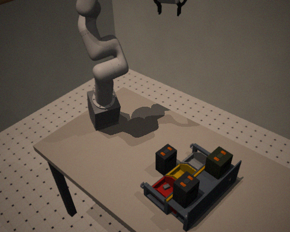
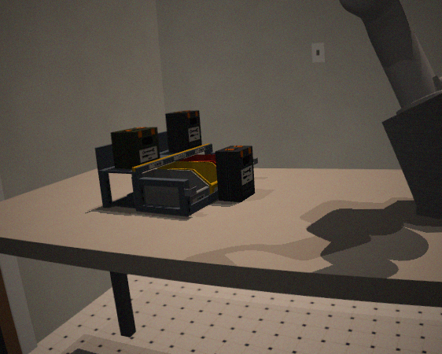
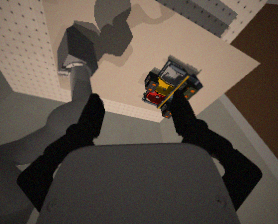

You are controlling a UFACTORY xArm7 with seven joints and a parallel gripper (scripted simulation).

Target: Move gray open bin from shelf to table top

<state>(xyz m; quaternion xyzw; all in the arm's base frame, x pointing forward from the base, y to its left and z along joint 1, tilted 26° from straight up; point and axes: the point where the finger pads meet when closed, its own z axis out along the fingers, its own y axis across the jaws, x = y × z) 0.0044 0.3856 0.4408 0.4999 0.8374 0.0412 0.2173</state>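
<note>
The black two-fingered tool (image 1: 168, 9) hangs high above the beige counter (image 1: 85, 154), spread wide and holding nothing. The gray open plastic bin (image 1: 195, 160) sits in the dark blue-gray shelf (image 1: 218, 185) near the counter's right edge, beside the yellow bin (image 1: 180, 169).

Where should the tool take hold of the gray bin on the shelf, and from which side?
Probably the gray bin's rim wall, from above: its top is open, the yellow bin sits close beside it, and the shelf's end post guards the other side. The open tool hangs high above.
</note>
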